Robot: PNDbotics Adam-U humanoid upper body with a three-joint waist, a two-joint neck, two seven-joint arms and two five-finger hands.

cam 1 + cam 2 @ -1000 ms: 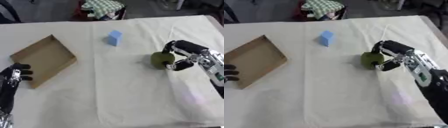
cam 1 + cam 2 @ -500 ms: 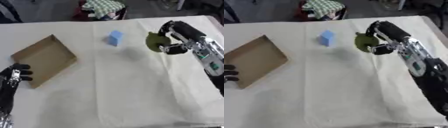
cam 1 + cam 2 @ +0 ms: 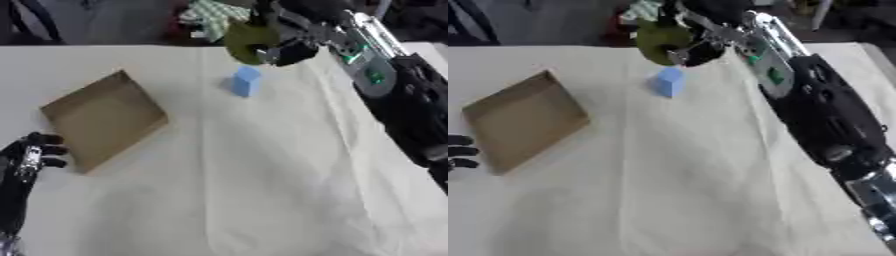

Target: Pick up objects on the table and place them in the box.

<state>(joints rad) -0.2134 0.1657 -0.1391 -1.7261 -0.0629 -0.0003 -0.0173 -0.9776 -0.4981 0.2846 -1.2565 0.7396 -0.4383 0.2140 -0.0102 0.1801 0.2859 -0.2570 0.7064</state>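
the table, draped in a pale cream cloth, fills most of both eye views. the right arm, black with a silver plate and green marks, reaches in from the right side and stretches up toward the far edge of the table. next in size is the box, a flat brown cardboard tray lying askew on the left part of the cloth, with nothing visible inside it. the right hand is held above the far part of the table, its fingers curled round an olive-green object, rounded in shape, which hangs clear of the cloth just beyond and above the blue block. the left hand shows at the lower left, just beside the near corner of the box, held above the cloth with its dark fingers relaxed and holding nothing. the blue block, small and pale blue, stands on the cloth between the box and the right arm, apart from both.
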